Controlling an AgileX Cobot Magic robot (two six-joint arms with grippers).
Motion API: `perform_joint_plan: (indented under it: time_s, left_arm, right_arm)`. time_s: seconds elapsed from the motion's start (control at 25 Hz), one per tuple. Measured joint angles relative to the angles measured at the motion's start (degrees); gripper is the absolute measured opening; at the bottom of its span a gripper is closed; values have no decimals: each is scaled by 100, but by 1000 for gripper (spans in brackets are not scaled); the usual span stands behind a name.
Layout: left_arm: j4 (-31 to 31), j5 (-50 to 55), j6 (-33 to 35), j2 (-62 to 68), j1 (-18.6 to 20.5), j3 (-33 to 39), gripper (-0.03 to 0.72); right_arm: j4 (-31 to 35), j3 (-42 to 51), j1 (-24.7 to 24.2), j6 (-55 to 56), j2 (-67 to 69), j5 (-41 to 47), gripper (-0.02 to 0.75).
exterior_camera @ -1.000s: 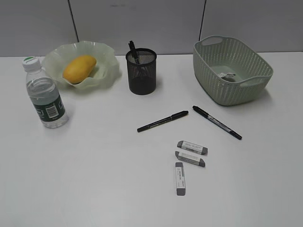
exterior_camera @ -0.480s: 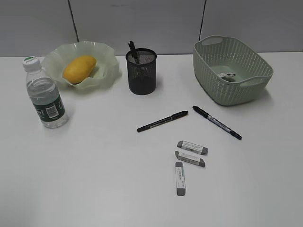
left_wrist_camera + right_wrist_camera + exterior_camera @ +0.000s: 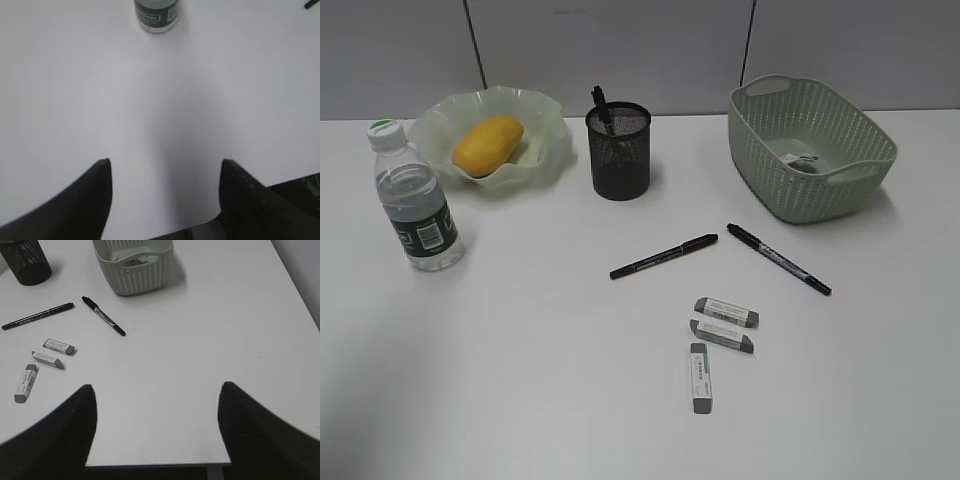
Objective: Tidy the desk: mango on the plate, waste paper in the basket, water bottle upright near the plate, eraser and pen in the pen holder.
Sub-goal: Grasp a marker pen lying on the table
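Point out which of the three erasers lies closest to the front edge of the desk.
The eraser lying lengthwise, pointing toward the front edge. The other two erasers lie crosswise, stacked one behind the other, farther back toward the pens.

No legible text anywhere. Bottle (image 3: pixel 415 209), left of frame: dark green label w/ white print, too small to read. Three erasers (image 3: pixel 725 312), lower center: sleeves w/ tiny dark print, unreadable. Right pen (image 3: pixel 778 258), center-right: faint white marks on barrel, can't make out.
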Motion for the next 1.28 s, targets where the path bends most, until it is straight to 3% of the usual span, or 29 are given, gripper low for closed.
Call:
perform_joint_plan:
  time_s: [0.12,0.32,0.52,0.64,0.96,1.12,1.28]
  left_arm:
    - [167,0,0,799,-371,-462,508]
    - [411,-107,0,2334,-1537,-1407,508]
    - [382,-176,5,3996,-2492,-2848,508]
    - [413,-183,70,4868,-2835,-3854,508]
    - [345,-202,577,6450,-3100,-5731,508]
    - [345,-346,709,6856,-3107,-6023,508]
    - [206,-646,1578,7097,-3284,-6053,508]
  right_arm:
    - [0,0,0,0,0,0,593]
    - [5,0,0,0,0,0,593]
    - [5,0,0,0,0,-7,593]
    - [5,0,0,0,0,-7,593]
    - [5,0,0,0,0,-7,593]
    - [5,0,0,0,0,-7,593]
    - [5,0,0,0,0,-7,593]
